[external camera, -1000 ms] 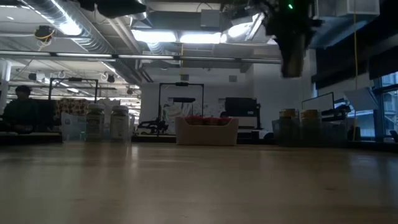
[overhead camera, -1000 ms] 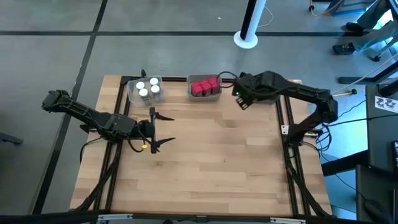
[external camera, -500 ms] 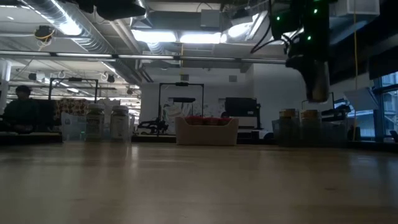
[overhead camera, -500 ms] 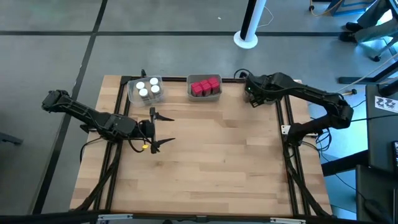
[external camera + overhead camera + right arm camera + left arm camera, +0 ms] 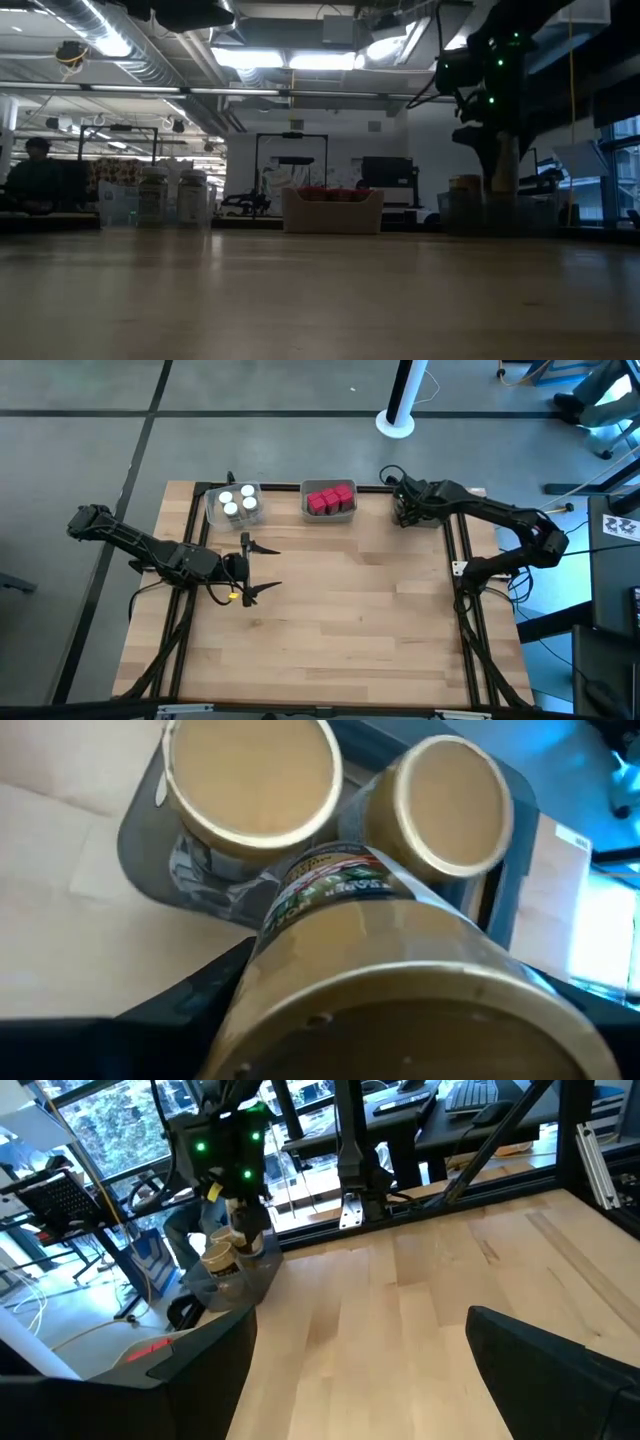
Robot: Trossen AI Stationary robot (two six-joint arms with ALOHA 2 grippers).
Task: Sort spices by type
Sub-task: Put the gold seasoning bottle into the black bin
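Tan jars three (one pinched by right fingers), four white-capped jars, left fingers spread

Right gripper now lower, over tray.

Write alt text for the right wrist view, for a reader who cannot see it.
A tan-brown jar with a printed label fills the foreground, held between the right claw's dark fingers. Just beyond it, two more jars with tan lids stand upright in a grey tray on the light wooden table.
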